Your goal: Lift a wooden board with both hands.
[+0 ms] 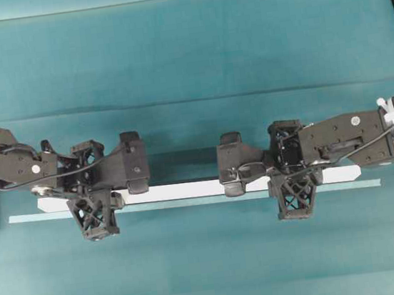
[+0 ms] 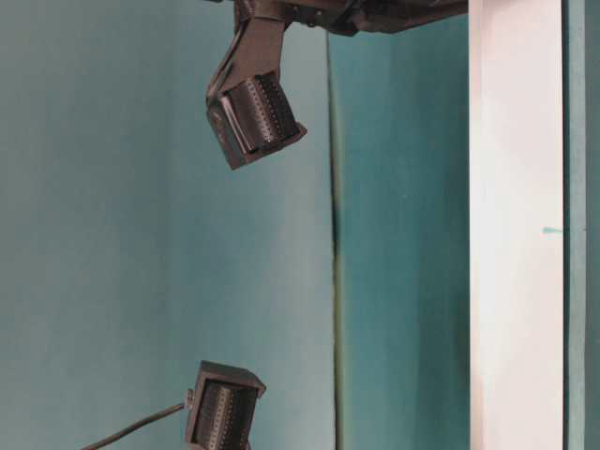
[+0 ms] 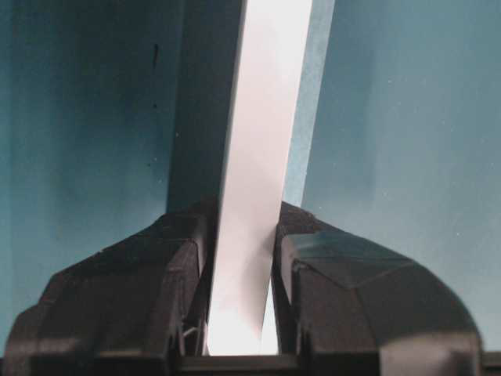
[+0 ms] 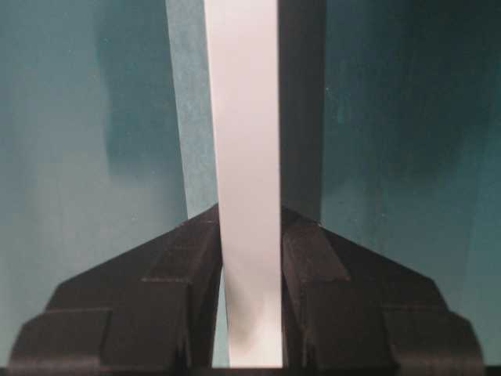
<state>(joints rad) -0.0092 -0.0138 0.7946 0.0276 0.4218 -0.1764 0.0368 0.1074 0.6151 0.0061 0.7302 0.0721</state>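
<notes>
Teal cloth [image 1: 186,55] covers the table, creased, evenly lit

White wooden board [image 1: 188,189], black lattice-framed left gripper [image 1: 94,203] and right gripper [image 1: 293,182], pale teal-grey tape strip [image 1: 189,202], deep teal table cover [image 1: 185,48].

A teal cloth [image 1: 185,48] is spread over the whole work surface, with faint horizontal creases seen. A thin pale teal-grey tape strip [image 1: 345,185] is laid flat across it, running left-right.
</notes>
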